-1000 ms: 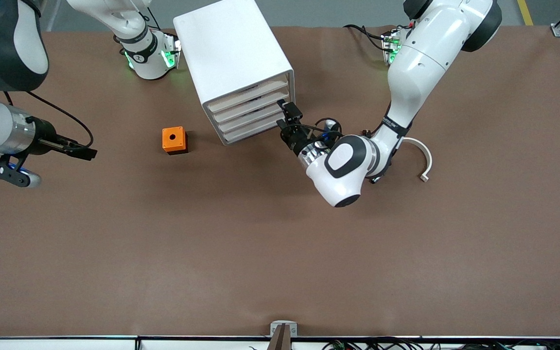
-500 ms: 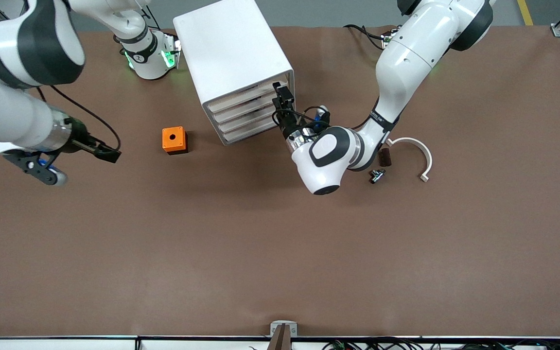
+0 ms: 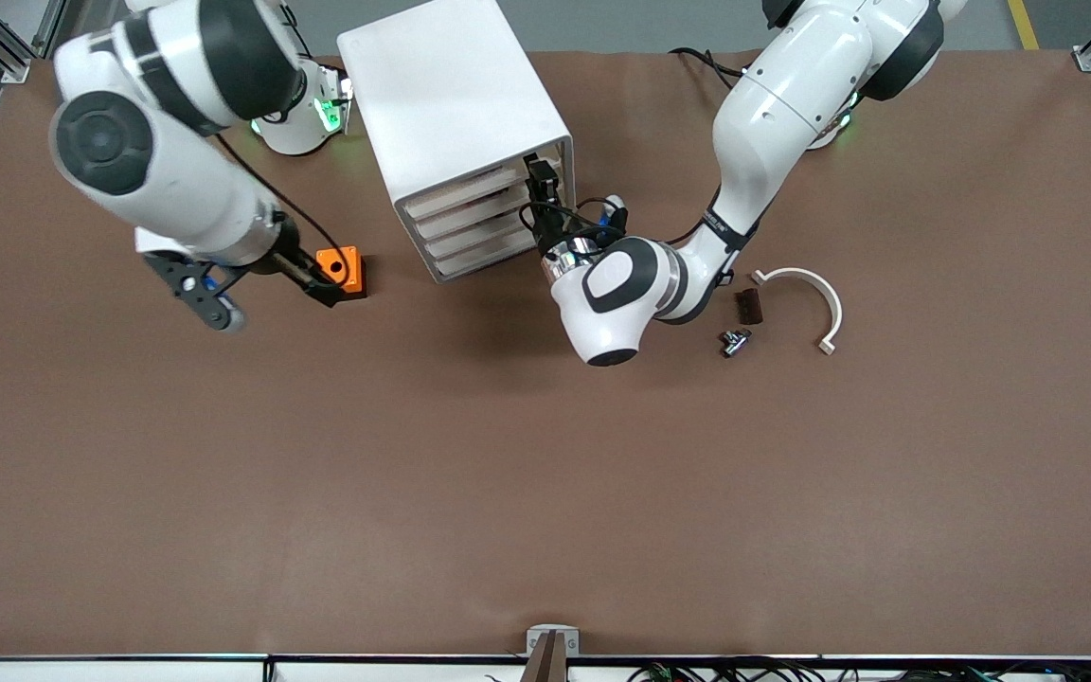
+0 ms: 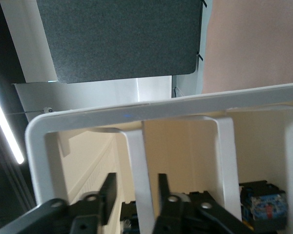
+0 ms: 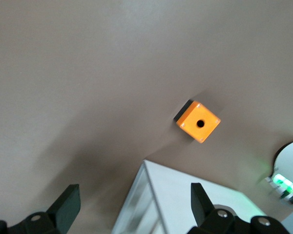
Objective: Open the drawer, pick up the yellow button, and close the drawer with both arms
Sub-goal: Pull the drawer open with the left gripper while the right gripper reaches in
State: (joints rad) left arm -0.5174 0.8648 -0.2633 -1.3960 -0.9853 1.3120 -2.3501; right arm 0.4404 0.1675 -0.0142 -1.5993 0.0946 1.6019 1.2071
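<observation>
The white cabinet (image 3: 451, 104) stands near the robots' bases, with all of its drawers pushed in. The top drawer (image 3: 474, 187) is the highest of these. My left gripper (image 3: 539, 187) is at that drawer's end toward the left arm's end of the table. In the left wrist view its open fingers (image 4: 108, 191) straddle a thin white upright strip (image 4: 136, 170), with a gap on one side. My right gripper (image 3: 321, 286) is wide open and empty high above the table. No orange button cap shows anywhere.
Toward the left arm's end lie a curved white piece (image 3: 816, 296), a dark brown piece (image 3: 749, 305) and a small black piece (image 3: 733, 341). The orange cube (image 5: 198, 122) and the cabinet's corner (image 5: 171, 204) show in the right wrist view. A black-and-blue part (image 4: 263, 209) shows beside the left gripper.
My left gripper moved to the top drawer's end. My right arm swung in toward the cabinet, and its gripper now is high above the table.
</observation>
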